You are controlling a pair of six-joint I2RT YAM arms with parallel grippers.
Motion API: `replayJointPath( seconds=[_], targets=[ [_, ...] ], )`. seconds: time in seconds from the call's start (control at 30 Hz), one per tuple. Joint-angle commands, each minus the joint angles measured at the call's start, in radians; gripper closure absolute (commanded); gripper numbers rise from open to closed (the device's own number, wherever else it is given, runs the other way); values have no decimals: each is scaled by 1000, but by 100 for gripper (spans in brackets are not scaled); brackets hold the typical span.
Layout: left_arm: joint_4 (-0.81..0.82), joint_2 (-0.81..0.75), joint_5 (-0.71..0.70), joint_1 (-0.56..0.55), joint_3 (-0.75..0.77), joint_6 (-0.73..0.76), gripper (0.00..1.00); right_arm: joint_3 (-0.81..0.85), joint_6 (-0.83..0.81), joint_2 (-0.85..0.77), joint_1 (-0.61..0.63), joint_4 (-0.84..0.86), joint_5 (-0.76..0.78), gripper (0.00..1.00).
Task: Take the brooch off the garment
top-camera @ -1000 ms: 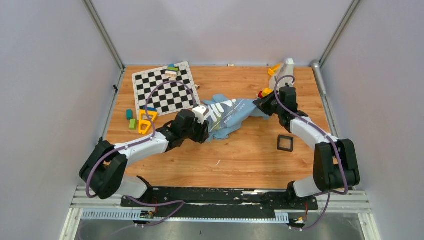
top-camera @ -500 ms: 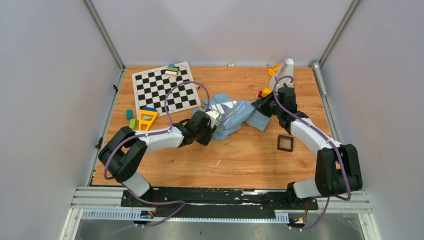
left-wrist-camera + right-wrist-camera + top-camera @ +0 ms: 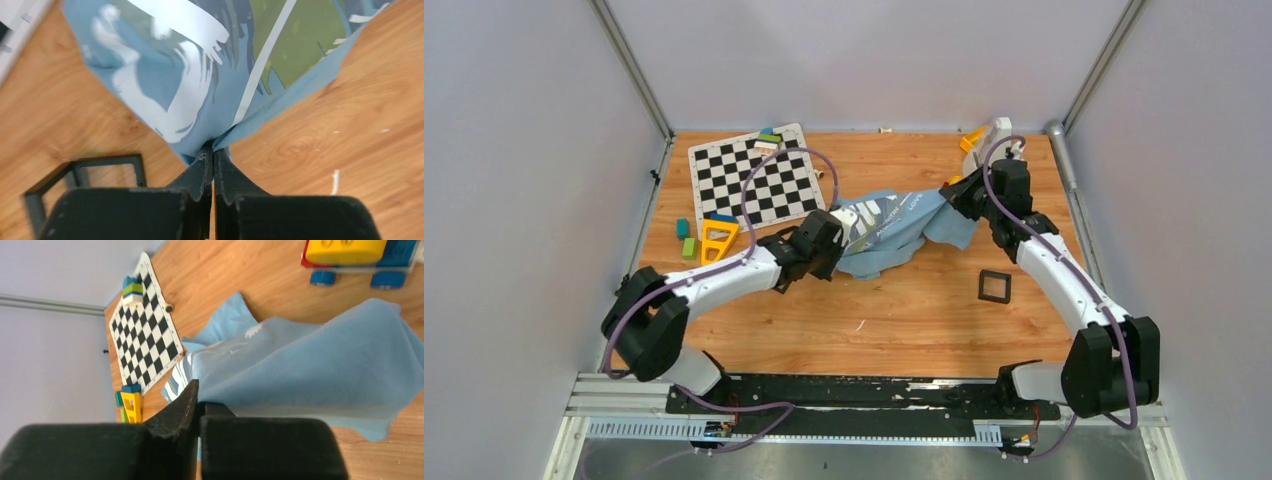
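The garment (image 3: 889, 228), a light blue T-shirt with white lettering and green patches, hangs stretched between my two grippers at mid-table. My left gripper (image 3: 837, 240) is shut on its left corner; in the left wrist view the closed fingertips (image 3: 213, 150) pinch a fold of the printed cloth (image 3: 200, 75). My right gripper (image 3: 951, 196) is shut on the right end of the shirt and holds it off the wood. In the right wrist view plain blue cloth (image 3: 310, 355) drapes from that gripper (image 3: 199, 401). The brooch is hidden in every view.
A checkerboard mat (image 3: 754, 180) lies at the back left, with an orange triangular frame (image 3: 716, 241) and small green blocks (image 3: 686, 238) beside it. A black square frame (image 3: 995, 286) lies right of centre. A yellow and blue toy (image 3: 350, 255) stands behind the right gripper.
My left gripper has closed on the shirt's left corner. The right gripper has risen, and the cloth still spans between both.
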Motion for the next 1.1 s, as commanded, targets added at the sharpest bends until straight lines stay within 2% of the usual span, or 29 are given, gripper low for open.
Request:
replayJointPath(
  seconds=[0.0, 0.17, 0.37, 0.6, 0.73, 0.93, 1.07],
  targets=[
    [-176, -187, -31, 0, 175, -32, 100, 132, -72, -101, -27, -51, 117, 100],
    [-404, -296, -43, 5, 390, -54, 100, 255, -128, -153, -66, -159, 120, 100],
    [-630, -356, -54, 5, 702, -20, 100, 363, -205, -270, -68, -286, 91, 100],
    [-790, -420, -54, 6, 876, -31, 100, 410, -261, -413, -68, -429, -45, 100],
    [-823, -333, -59, 49, 1000, -6, 100, 460, -262, -420, -68, -451, -57, 100],
    [-824, -117, 113, 234, 1231, 18, 100, 537, -231, -321, -67, -400, -87, 100],
    [-862, 79, 255, 365, 1510, 3, 100, 614, -165, -215, -69, -294, -123, 100]
  ],
)
